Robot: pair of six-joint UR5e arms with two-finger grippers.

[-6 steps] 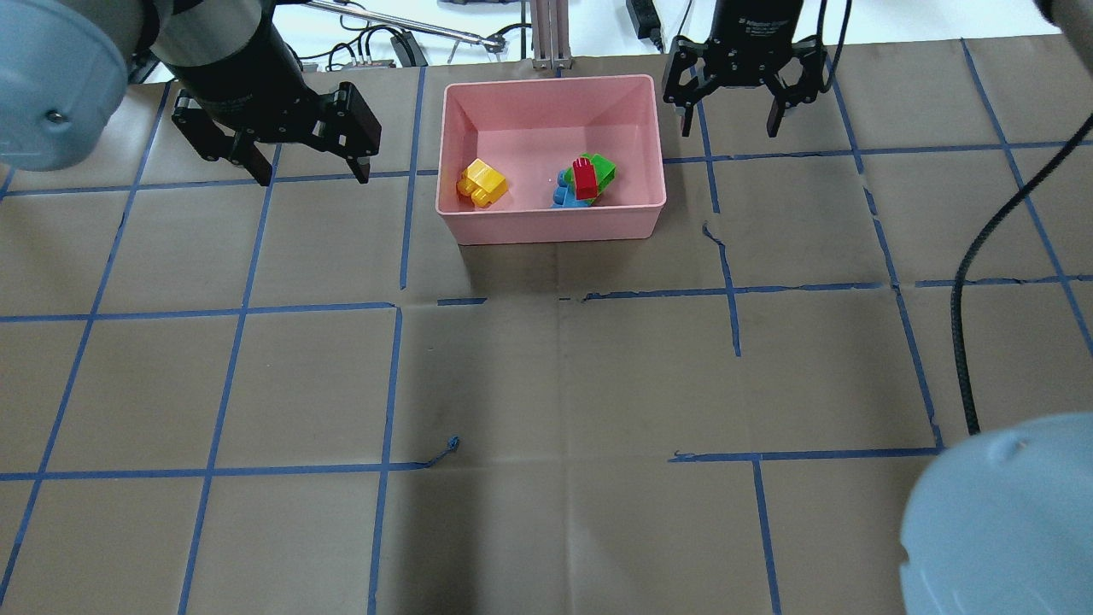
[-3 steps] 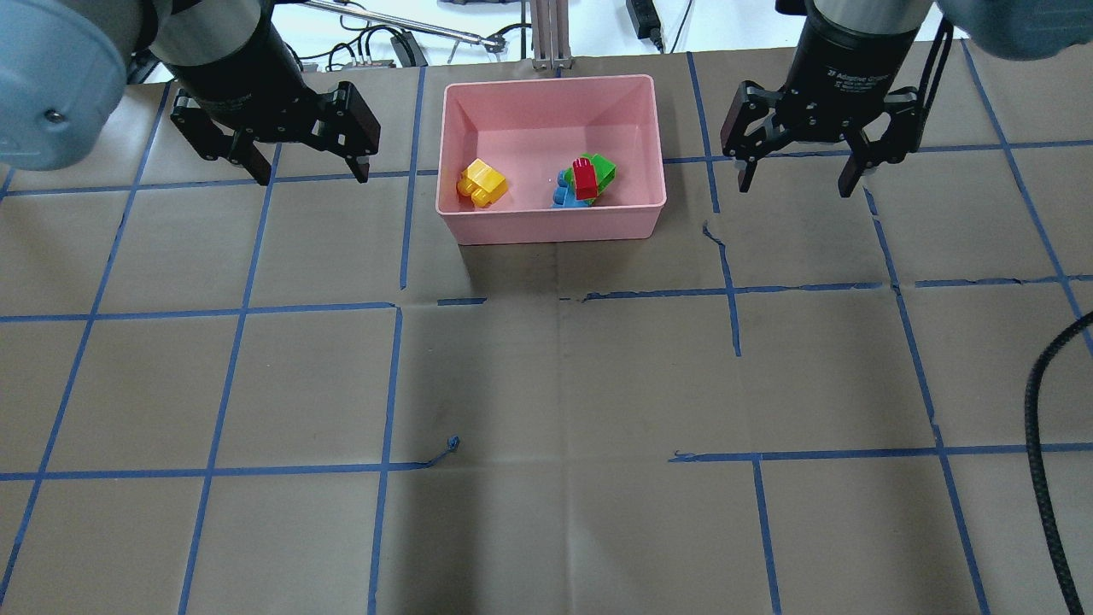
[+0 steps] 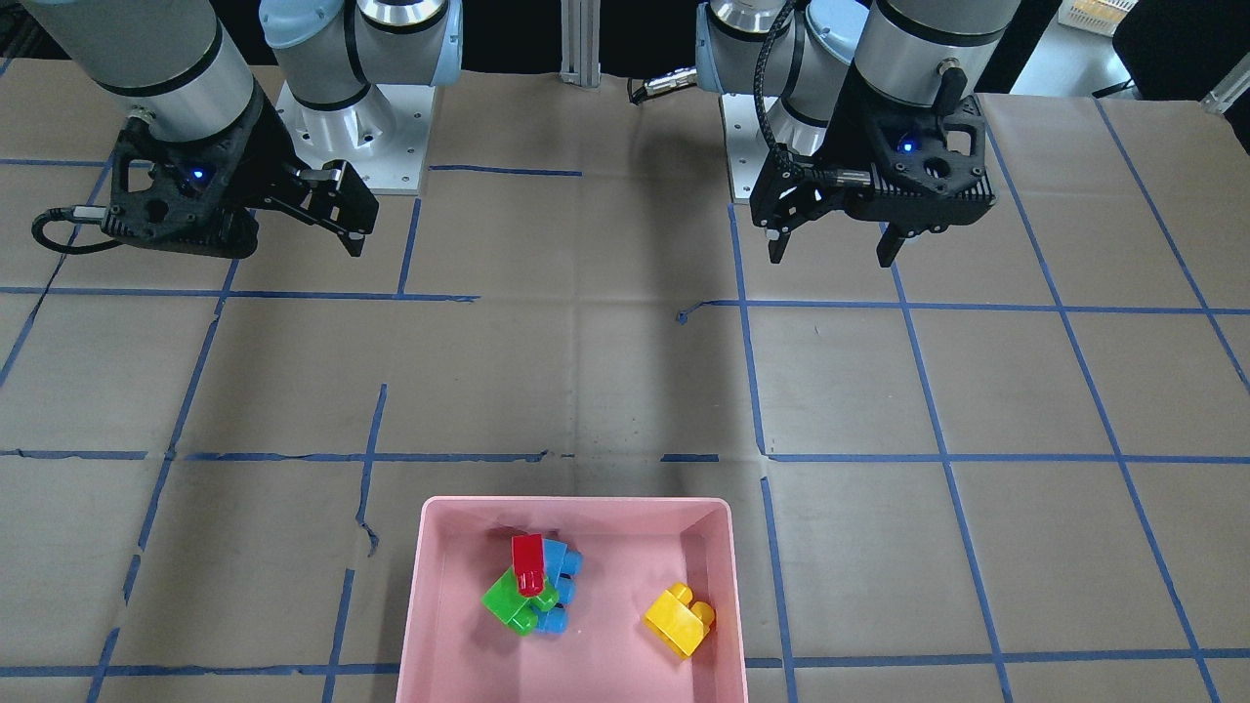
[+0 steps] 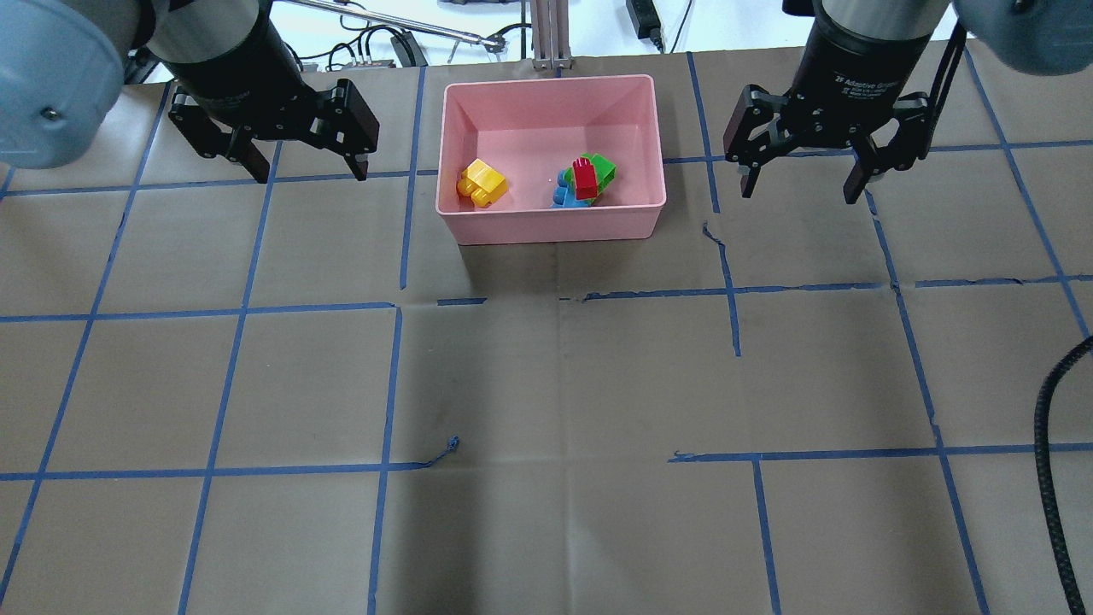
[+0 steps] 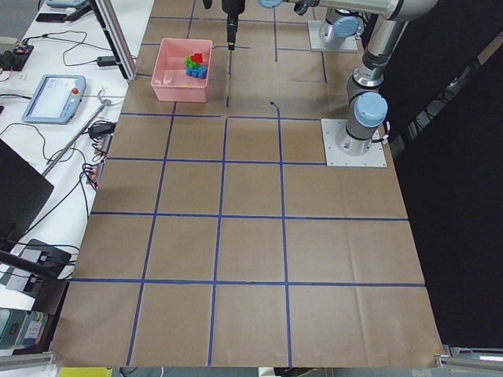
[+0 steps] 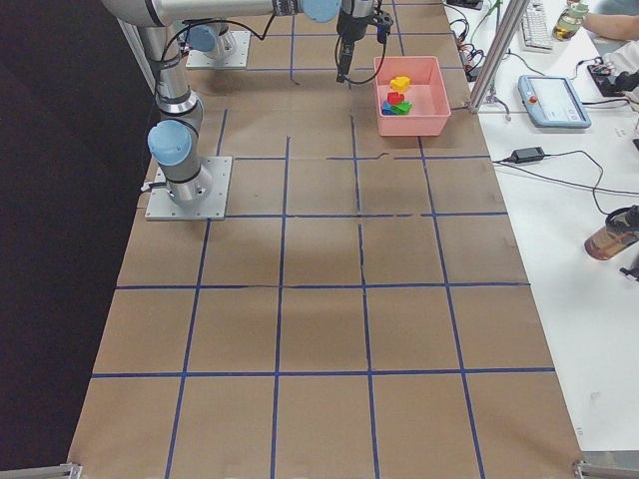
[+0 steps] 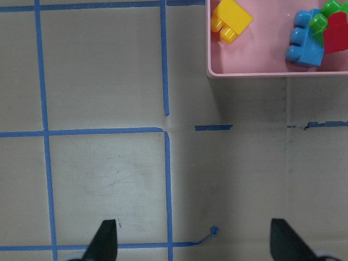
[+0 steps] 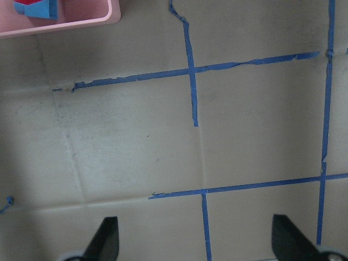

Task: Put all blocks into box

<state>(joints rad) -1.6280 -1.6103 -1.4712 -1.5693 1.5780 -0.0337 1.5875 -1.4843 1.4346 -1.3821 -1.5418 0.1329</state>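
The pink box stands at the far middle of the table. All four blocks lie inside it. The yellow block lies alone at its left. The red block rests on the green block and the blue block at its right. My left gripper is open and empty, left of the box. My right gripper is open and empty, right of the box. The left wrist view shows the box wall and the yellow block ahead of the open fingertips.
Brown paper with a blue tape grid covers the table. A black cable hangs at the right edge. Cables and a metal post lie behind the box. Both robot bases stand at the table's robot side.
My right gripper has moved right and towards the near side, away from the box's far right corner. It stays open. My left gripper has hardly moved. The blocks have not moved.
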